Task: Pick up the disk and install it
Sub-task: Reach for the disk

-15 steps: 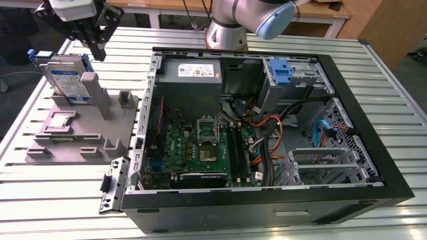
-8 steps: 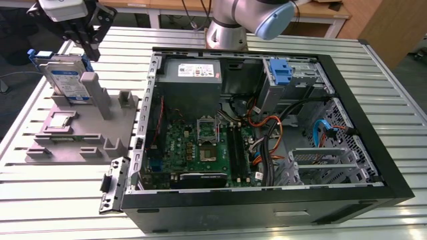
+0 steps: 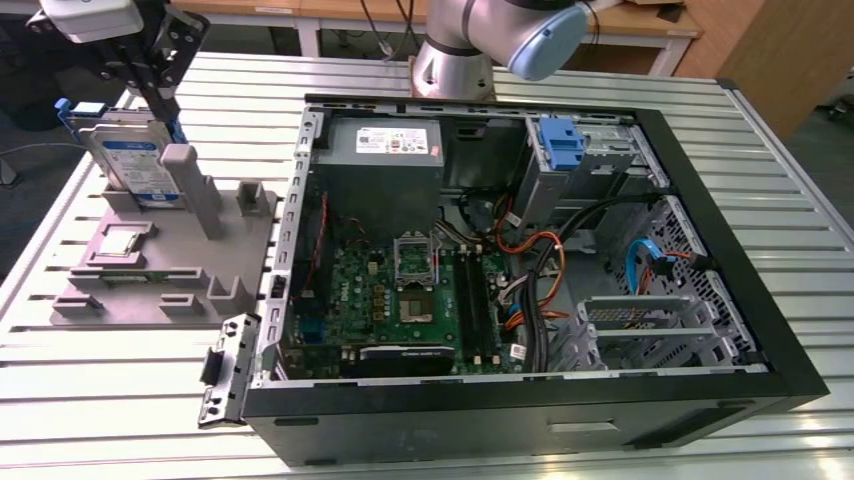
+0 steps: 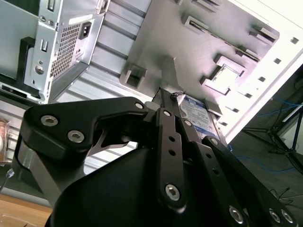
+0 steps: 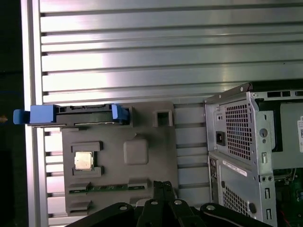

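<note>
Disk (image 3: 131, 165) stands on edge in a slot at the far end of a grey fixture (image 3: 147, 275), with its blue-and-white label facing the near side and blue rails along its edges. The fixture lies on the slatted metal surface (image 3: 80, 400), at the exterior view's left of an open computer case (image 3: 747, 300). In the first wrist view the disk (image 5: 71, 115) shows edge-on along the fixture's border (image 5: 142, 156). A small square chip (image 5: 84, 161) sits in a recess nearer the middle.

The pincer (image 3: 166, 112) hangs above the disk's top edge, beside a tall grey post (image 3: 184, 185) of the fixture. Its black fingers (image 4: 166, 123) are pressed together, and nothing shows between them in either wrist view. Their tips meet some way above the disk's upper edge (image 4: 201, 116); they do not touch it.

Inside the case, a grey power-supply box (image 3: 380, 150) sits at the far side. A bare blue bracket (image 3: 561, 145) is to its right in the exterior view, and a green motherboard (image 3: 400, 300) lies nearer.
</note>
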Robot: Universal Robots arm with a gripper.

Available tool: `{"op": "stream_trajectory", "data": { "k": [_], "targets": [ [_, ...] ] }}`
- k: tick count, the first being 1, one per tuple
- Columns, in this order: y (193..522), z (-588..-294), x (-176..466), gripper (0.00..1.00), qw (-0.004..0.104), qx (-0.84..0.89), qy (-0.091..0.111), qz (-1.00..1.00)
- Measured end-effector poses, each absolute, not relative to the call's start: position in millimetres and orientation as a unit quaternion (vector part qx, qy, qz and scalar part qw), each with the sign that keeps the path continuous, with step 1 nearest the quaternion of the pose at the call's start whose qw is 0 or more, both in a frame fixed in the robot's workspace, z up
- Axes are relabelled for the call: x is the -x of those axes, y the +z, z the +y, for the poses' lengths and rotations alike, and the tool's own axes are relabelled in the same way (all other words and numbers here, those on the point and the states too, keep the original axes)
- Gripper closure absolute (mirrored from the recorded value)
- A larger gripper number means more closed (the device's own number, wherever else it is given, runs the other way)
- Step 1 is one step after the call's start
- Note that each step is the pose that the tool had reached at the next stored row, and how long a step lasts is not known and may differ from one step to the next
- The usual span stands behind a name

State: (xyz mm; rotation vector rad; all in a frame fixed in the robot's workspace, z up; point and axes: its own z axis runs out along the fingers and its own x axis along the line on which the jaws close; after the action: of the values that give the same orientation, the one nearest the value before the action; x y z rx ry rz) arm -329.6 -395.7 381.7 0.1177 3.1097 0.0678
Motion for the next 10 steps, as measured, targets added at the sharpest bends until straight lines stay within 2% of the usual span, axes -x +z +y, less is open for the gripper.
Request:
{"op": "stream_trajectory", "data": {
  "k": [10],
  "targets": [
    [381, -396, 347, 0.89, 0.015, -0.038, 0.022, 0.999]
  ]
}}
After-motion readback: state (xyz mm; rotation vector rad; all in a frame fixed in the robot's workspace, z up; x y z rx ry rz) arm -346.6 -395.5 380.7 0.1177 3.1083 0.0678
